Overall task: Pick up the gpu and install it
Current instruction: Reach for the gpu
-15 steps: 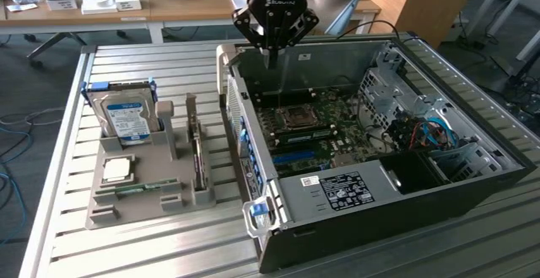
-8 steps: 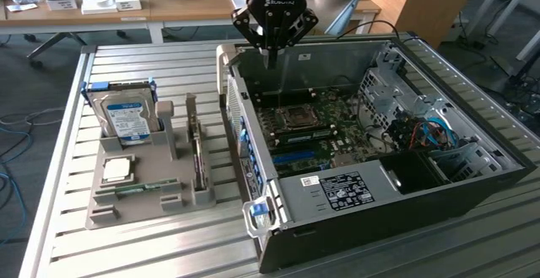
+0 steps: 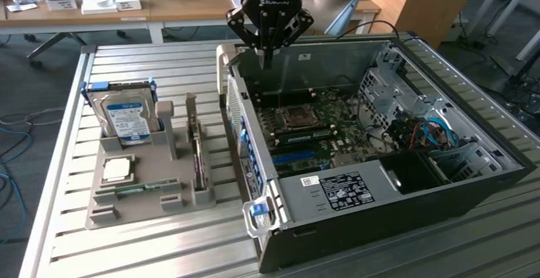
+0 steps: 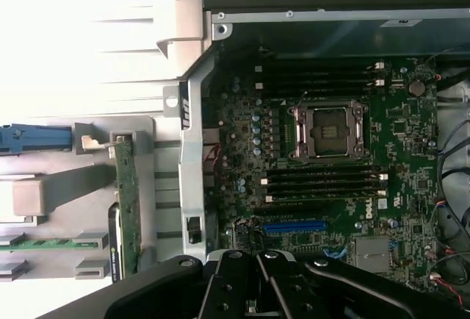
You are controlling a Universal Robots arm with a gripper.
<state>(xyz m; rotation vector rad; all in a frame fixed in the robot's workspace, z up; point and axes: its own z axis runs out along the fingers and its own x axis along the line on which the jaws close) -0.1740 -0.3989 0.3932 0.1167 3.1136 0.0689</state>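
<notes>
GPU isn't picked up yet imo. It's standing on edge in the gray holder on the bench, in the slot closest to the PC case. Long axis runs toward the bench's far edge, parallel w/ the case wall, thin edge up. End effector is pinched shut and empty, hovering over the case's far corner. A grab prob needs the fingers opened & lined up across that top edge.
</notes>
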